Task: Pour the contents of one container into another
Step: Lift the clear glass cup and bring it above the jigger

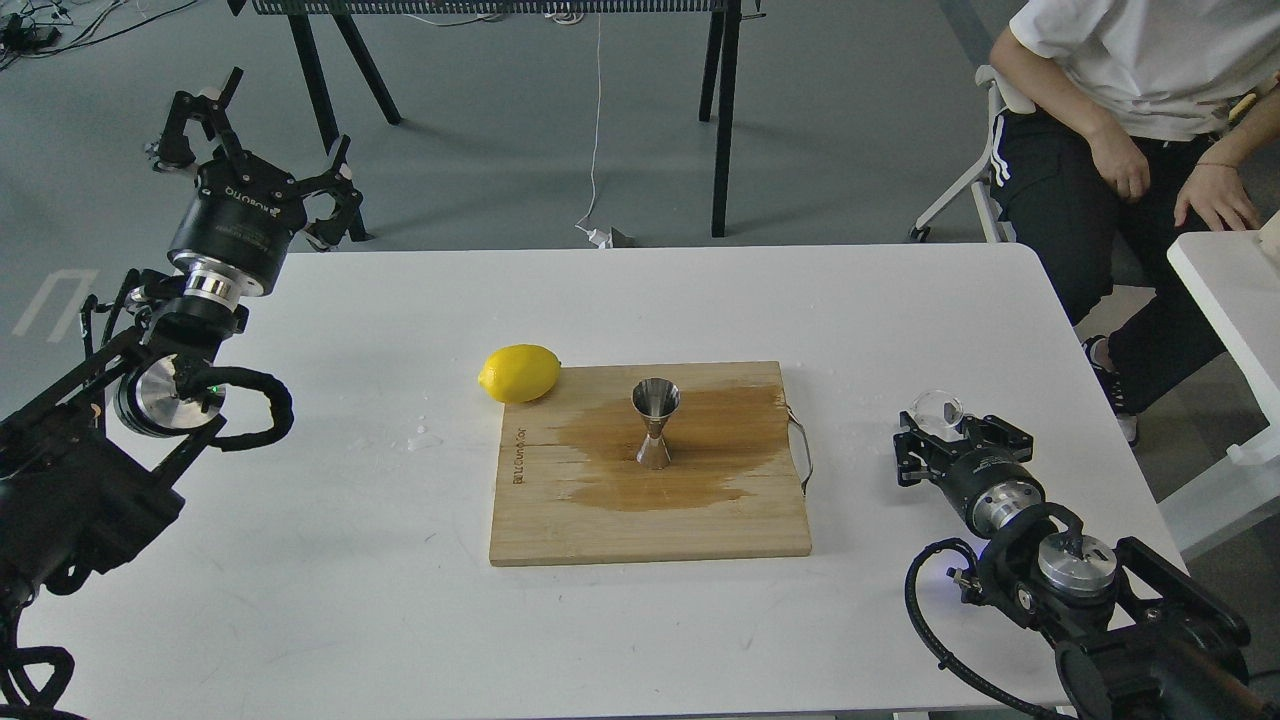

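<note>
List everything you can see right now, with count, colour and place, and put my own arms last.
glass cup: one, clear, at the tip of the right gripper, right of the board
jigger: one, shiny steel, upright in the middle of the board's wet patch
cutting board: one, light wood with a dark wet stain, centre of the table
lemon: one, yellow, at the board's back left corner
table: one, white, under everything
droplets: a few, clear, on the table left of the board
seated person: one, white shirt and dark trousers, back right
left gripper: one, black, open, raised over the table's back left corner
right gripper: one, black, low at the right, around the glass cup
</note>
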You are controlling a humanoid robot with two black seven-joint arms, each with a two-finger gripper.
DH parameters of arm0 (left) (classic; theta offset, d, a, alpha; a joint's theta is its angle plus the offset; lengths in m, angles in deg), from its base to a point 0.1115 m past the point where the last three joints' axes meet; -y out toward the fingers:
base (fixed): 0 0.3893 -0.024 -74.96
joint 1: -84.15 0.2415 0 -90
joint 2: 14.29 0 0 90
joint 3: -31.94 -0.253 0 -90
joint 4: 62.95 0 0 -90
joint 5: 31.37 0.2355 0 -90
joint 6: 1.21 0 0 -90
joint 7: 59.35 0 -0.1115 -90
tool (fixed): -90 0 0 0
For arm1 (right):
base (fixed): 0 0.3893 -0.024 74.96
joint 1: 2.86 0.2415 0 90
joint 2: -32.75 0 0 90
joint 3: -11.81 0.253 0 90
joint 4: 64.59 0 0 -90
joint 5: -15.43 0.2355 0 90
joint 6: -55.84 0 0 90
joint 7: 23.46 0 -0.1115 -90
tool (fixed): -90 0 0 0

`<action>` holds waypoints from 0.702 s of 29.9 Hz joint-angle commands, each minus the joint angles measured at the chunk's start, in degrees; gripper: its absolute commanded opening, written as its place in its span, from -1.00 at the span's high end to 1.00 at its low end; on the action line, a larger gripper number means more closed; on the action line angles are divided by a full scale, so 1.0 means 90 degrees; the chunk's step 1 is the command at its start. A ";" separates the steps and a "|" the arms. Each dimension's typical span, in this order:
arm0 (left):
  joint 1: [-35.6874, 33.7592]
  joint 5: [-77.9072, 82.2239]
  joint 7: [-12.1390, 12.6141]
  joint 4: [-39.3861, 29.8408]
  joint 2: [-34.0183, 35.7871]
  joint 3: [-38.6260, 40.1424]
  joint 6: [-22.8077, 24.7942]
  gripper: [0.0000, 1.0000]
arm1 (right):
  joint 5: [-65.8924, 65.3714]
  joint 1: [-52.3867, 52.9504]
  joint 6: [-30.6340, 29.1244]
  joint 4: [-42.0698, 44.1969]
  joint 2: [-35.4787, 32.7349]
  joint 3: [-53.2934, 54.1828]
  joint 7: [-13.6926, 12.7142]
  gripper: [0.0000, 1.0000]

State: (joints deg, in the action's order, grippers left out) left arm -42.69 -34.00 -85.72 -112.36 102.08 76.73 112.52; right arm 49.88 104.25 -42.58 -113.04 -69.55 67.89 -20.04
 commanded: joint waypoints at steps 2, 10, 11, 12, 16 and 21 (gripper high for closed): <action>-0.0009 0.0000 0.0000 -0.0008 0.0029 -0.0006 0.0009 -1.00 | -0.0018 0.0003 -0.0011 -0.0670 -0.0166 -0.0010 -0.0009 0.21; -0.0019 0.0000 -0.0048 -0.0008 0.0058 0.0004 -0.0001 -1.00 | -0.1014 0.0198 0.0622 -0.1813 -0.0235 -0.0020 -0.0029 0.22; -0.0019 0.0000 -0.0058 -0.0008 0.0058 0.0004 -0.0001 -1.00 | -0.1092 0.0247 0.0778 -0.1940 -0.0216 -0.0030 -0.0038 0.22; -0.0019 0.0000 -0.0058 -0.0008 0.0058 0.0004 -0.0001 -1.00 | -0.1170 0.0286 0.0934 -0.2048 -0.0186 -0.0030 -0.0048 0.22; -0.0019 0.0000 -0.0058 -0.0008 0.0068 0.0004 -0.0001 -1.00 | -0.1522 0.0549 0.1550 -0.2332 -0.0089 -0.0039 -0.0058 0.22; -0.0019 0.0000 -0.0058 -0.0008 0.0097 0.0004 -0.0001 -1.00 | -0.1581 0.0998 0.1834 -0.2342 0.0263 -0.0633 -0.0058 0.22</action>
State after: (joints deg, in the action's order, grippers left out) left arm -42.85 -34.01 -86.24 -112.44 102.80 76.77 112.52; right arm 35.96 110.70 -27.28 -134.02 -68.50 65.86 -20.64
